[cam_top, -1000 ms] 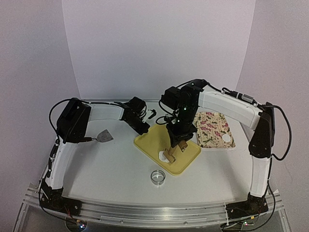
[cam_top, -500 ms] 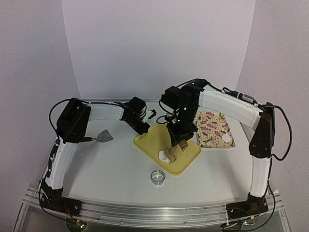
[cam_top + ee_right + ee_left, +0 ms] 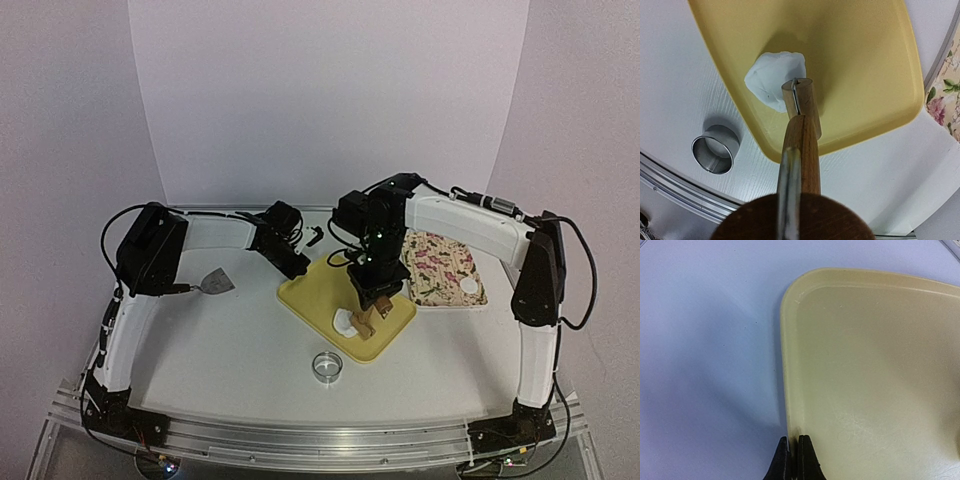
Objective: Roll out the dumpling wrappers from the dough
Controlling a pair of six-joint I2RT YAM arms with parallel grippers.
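A lump of white dough (image 3: 772, 77) lies near the front corner of the yellow tray (image 3: 855, 60); it also shows in the top view (image 3: 343, 320). My right gripper (image 3: 375, 290) holds a wooden roller (image 3: 802, 100) whose end rests on the dough's right edge; my fingers are hidden behind its handle in the right wrist view. My left gripper (image 3: 791, 440) is shut on the tray's rim (image 3: 785, 365) at its far left side (image 3: 298, 268). One thin white round wrapper (image 3: 468, 287) lies on the floral board (image 3: 440, 265).
The shiny ring cutter (image 3: 327, 366) stands on the table in front of the tray, and shows in the right wrist view (image 3: 715, 148). A small grey scraper (image 3: 215, 282) lies at the left. The floral board sits right of the tray.
My right gripper has shifted a little with the roller, which now covers less of the dough. The left arm has not moved.
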